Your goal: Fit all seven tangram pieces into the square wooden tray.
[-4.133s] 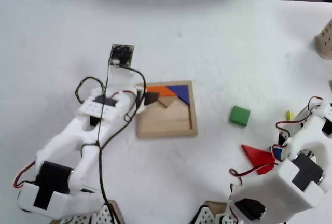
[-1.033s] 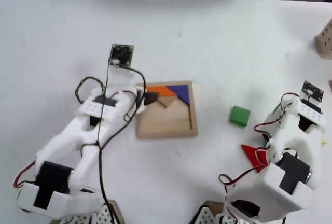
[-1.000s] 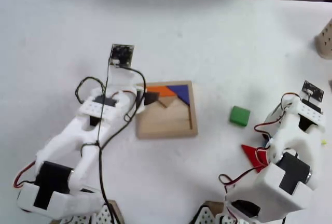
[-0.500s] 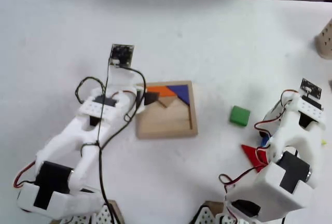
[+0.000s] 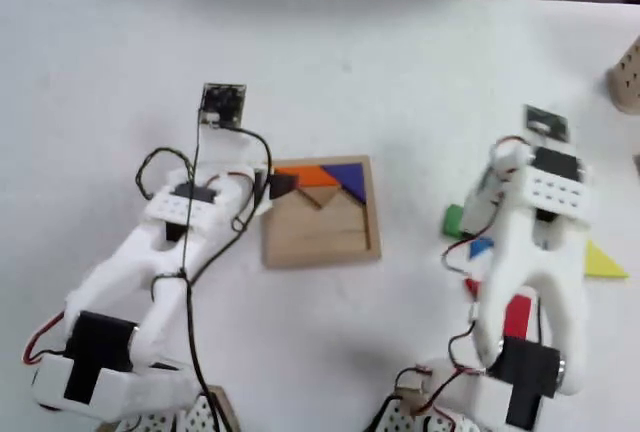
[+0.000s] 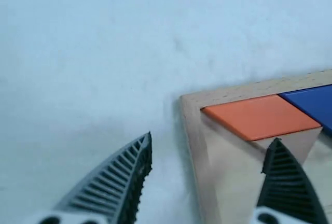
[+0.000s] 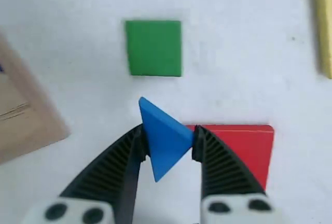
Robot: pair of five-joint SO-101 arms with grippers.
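The square wooden tray (image 5: 325, 242) lies mid-table with an orange piece (image 5: 305, 176) and a dark blue piece (image 5: 347, 177) along its far edge. My left gripper (image 5: 272, 187) hangs open over the tray's far left corner (image 6: 189, 130), one finger outside the rim and one over the tray beside the orange piece (image 6: 259, 120). My right gripper (image 7: 167, 133) is shut on a small blue triangle (image 7: 163, 125), held above the table right of the tray (image 5: 481, 247). Beneath it lie a green square (image 7: 154, 47) and a red piece (image 7: 244, 146).
A yellow triangle (image 5: 603, 262) lies right of the right arm, and its edge (image 7: 324, 22) shows in the right wrist view. A pale pegged block (image 5: 626, 77) stands at the far right edge. A small camera board (image 5: 222, 104) sits beyond the left arm.
The right arm has swung from the table's right side toward the tray with the blue triangle, partly covering the green square and uncovering the yellow triangle. The left arm shifted slightly.
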